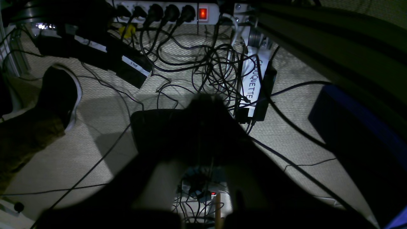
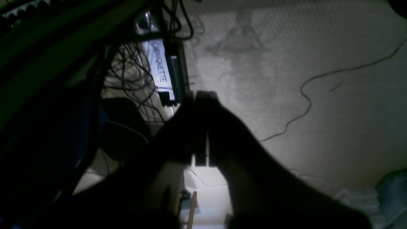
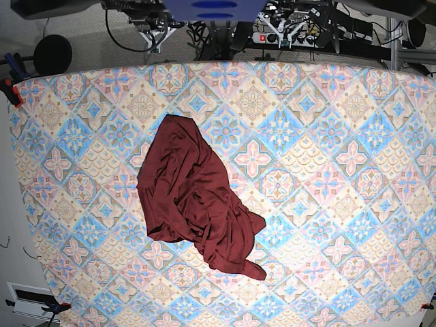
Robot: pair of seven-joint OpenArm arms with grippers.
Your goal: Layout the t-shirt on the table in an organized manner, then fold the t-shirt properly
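Left wrist view: the left gripper (image 1: 205, 103) has its jaws together, empty, above tangled cables (image 1: 219, 70) on the floor. Right wrist view: the right gripper (image 2: 202, 98) is pressed together too, empty. Base view: the t-shirt (image 3: 194, 197) lies crumpled on the table (image 3: 340, 170), well apart from both grippers.

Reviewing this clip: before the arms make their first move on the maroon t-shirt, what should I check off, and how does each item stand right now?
1. T-shirt lies on the table: ok, fully on the surface, left of centre in the base view.
2. T-shirt laid out flat: not ok, it is a crumpled heap with folds overlapping.
3. Sleeves and collar identifiable for a grasp: cannot tell, they are buried in the bunching.
4. Left end effector empty and shut: ok, nothing between the jaws.
5. Right end effector empty and shut: ok, jaws together.
6. Arms clear of the table: ok, both wrist views show only floor and cables.
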